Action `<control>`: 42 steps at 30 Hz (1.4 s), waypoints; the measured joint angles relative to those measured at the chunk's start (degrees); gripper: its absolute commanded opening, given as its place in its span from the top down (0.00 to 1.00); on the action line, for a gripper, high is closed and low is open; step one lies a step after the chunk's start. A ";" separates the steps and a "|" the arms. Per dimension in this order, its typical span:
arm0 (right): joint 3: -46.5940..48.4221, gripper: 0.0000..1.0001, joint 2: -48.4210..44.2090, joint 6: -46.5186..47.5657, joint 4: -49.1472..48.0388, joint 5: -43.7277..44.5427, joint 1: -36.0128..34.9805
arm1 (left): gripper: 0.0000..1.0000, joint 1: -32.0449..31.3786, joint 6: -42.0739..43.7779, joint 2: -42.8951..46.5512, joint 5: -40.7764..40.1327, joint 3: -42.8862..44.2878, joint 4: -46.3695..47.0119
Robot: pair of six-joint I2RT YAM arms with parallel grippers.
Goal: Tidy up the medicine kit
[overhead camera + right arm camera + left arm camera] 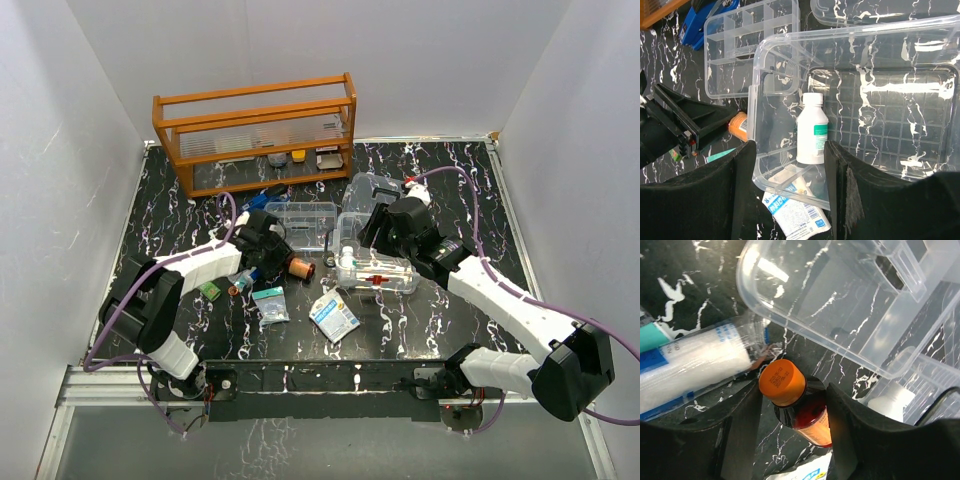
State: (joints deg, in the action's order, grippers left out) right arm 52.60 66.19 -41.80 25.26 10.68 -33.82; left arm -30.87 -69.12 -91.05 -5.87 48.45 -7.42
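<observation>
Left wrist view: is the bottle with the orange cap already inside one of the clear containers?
No, the bottle sits between the fingers of the left gripper, outside the clear tray.

We saw a robot lab cell: white panel walls [200, 50] boxed in a black marbled tabletop [440, 310], with an aluminium rail [90, 385] at 6 o'clock

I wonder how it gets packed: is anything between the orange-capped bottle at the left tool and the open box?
Nothing visible lies between them. The bottle, between the left tool's fingers, sits just left of the box; only the box's own clear wall must be cleared. The tray lies behind, off that line.
</observation>
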 measured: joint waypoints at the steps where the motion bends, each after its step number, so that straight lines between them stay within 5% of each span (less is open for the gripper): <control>1: 0.00 0.46 0.00 0.07 -0.02 -0.22 0.00 | 0.60 0.00 1.36 0.00 0.37 0.33 -0.13; 7: 0.00 0.46 0.00 0.42 -0.24 -1.70 0.00 | 0.43 0.00 7.76 -0.92 2.78 3.06 -0.09; 17: -0.02 0.46 0.00 0.81 -0.26 -2.54 0.00 | 0.44 0.00 7.54 -4.74 3.74 5.35 -1.49; 32: -1.14 0.46 0.02 1.33 -1.14 -3.48 0.00 | 0.87 0.00 7.43 -6.80 5.81 5.46 -0.04; 42: -1.05 0.44 0.94 7.08 -4.31 -15.17 0.00 | 0.91 0.26 17.79 -2.40 7.78 6.19 -0.31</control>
State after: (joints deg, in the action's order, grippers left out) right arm 51.55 67.13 -34.72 20.95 -4.49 -33.82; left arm -30.61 -51.33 -93.45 1.91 54.63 -7.73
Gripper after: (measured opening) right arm 0.556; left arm 0.318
